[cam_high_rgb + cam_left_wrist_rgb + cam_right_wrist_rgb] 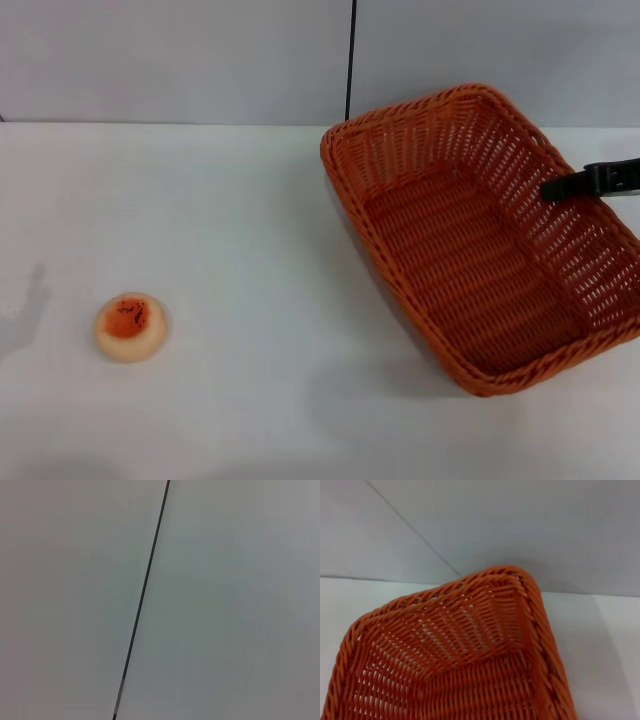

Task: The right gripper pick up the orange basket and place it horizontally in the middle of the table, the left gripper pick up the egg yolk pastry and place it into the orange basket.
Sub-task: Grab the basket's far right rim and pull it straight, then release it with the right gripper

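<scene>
Head view: a broad white counter (250, 250) is seen, backed by a pale grey wall (170, 60) that is split by a thin dark vertical seam (350, 60). A faint grey shadow is cast on the counter at the 9 o'clock edge.

The orange basket (480, 240) is found on the counter at about 3 o'clock, set askew so that its long axis runs from 12 o'clock toward 4 o'clock. Its inside is open to the camera and nothing is held in it. A dark shadow is seen under its 7 o'clock side, but whether that side is lifted off the counter cannot be told.

The egg yolk pastry (131, 326) is seen at about 8 o'clock on the counter, well apart from the basket, with its orange patch turned up.

The right gripper (595, 181) is seen as a black part that reaches in from the 3 o'clock edge, over the basket's 2 o'clock wall and just inside the rim. Whether its jaws are apart, together or clamped on the rim cannot be told.

Right wrist view: one corner of the basket's braided rim (520, 580) is shown close up against counter and wall.

Left wrist view: only the grey wall and its seam (145, 590) are shown; the left gripper is not seen in any view.
</scene>
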